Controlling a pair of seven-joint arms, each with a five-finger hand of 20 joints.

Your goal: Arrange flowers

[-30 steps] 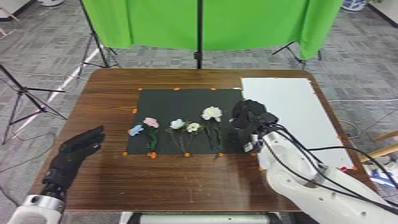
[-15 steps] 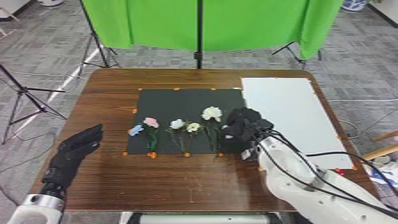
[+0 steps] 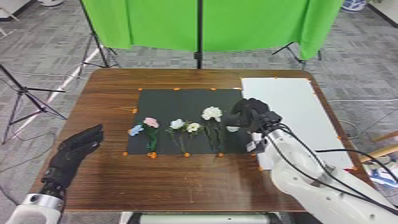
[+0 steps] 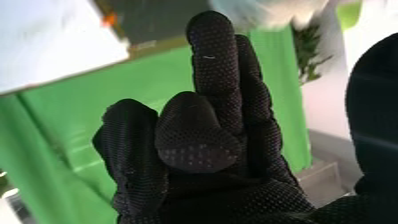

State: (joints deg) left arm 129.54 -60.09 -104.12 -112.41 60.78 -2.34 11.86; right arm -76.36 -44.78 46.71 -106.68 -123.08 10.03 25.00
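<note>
The rightmost flower lies on the black mat, just left of the right hand – its fingers partly bent, gripping nothing – and well apart from the loosely open left hand, stem direction unclear.

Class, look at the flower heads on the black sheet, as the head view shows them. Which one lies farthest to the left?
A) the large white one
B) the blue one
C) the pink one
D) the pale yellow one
B: the blue flower head lies right by the left edge of the black sheet, farther left than the pink flower head next to it.
</note>
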